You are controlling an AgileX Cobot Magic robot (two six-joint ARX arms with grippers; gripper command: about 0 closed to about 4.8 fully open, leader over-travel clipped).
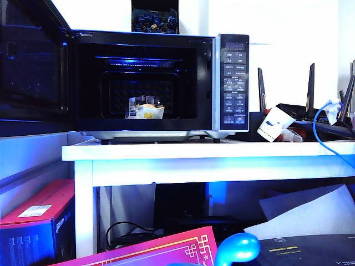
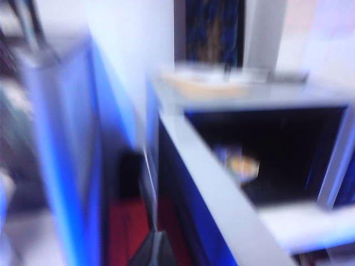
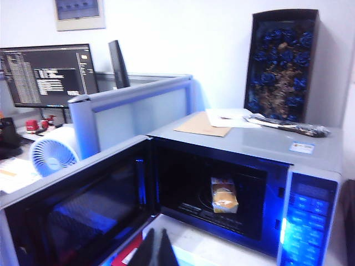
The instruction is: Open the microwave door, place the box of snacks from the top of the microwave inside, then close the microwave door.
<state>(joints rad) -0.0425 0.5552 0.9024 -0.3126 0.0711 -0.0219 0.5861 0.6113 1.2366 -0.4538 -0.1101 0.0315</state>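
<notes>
So at this point the box of snacks (image 1: 145, 108) was already sitting inside the microwave (image 1: 161, 83), roughly mid-floor of the cavity, and the microwave door (image 1: 30, 66) was swung wide open to the left, so the only job left looked like the close. The right end effector (image 3: 157, 249) was pinched shut with nothing in it, hanging up high in front of the oven and looking down over the open door. The left end effector (image 2: 152, 252) showed only as a dark tip in a really blurry wrist view near the door's hinge side, and it was closed. My take on doing this well: get a closed fingertip behind the door's outer face, near the free edge rather than the hinge, and push in a smooth arc that follows the swing. Don't shove hard, since the oven just rested on the white bench (image 1: 222, 151) and could slide. Finish with a firm press so the latch catches.
</notes>
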